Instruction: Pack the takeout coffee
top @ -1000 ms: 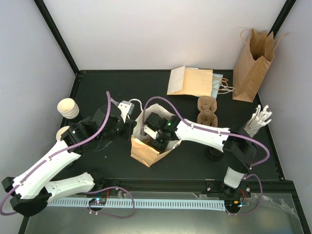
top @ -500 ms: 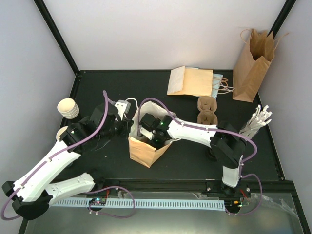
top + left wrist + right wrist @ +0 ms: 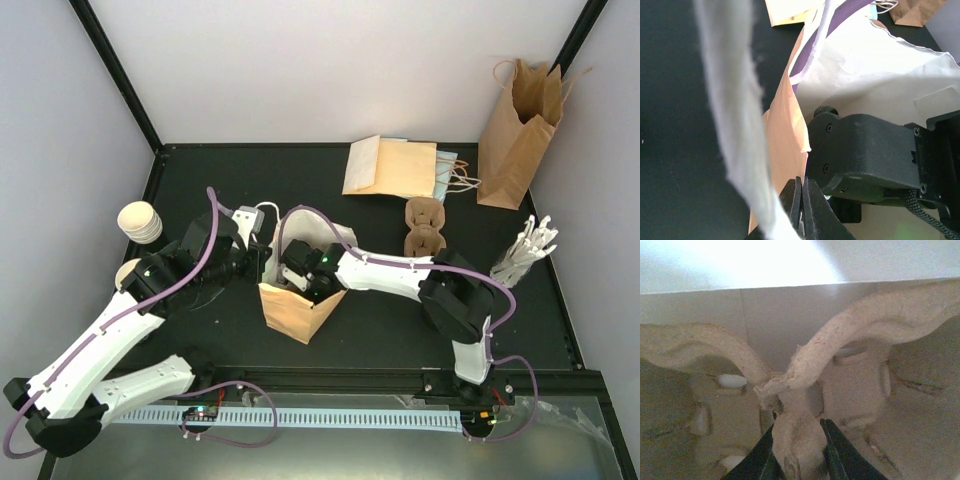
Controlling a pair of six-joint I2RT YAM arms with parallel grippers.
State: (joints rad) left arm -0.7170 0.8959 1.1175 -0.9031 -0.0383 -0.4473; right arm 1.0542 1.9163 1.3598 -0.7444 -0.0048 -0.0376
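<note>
No takeout coffee shows in any view. A tan paper bag (image 3: 290,315) stands open mid-table. My left gripper (image 3: 262,262) is shut on its left rim; the left wrist view shows the fingertips (image 3: 802,182) pinching the tan paper wall (image 3: 785,145), with a white handle strap (image 3: 735,120) hanging in front. My right gripper (image 3: 298,285) reaches down inside the bag. In the right wrist view its jaws (image 3: 797,425) close on the centre post of a pulp cup carrier (image 3: 805,365) lying at the bag's bottom. The carrier's wells hold no cups that I can see.
A second pulp carrier (image 3: 423,226) lies right of the bag. Flat folded bags (image 3: 390,167) lie at the back, and a tall kraft bag (image 3: 515,130) stands at the back right. White utensils (image 3: 528,245) stand at the right. Stacked cream cups (image 3: 140,222) sit far left.
The right arm has pushed further left and down into the bag. The bag and my left gripper on its rim have shifted slightly left.
</note>
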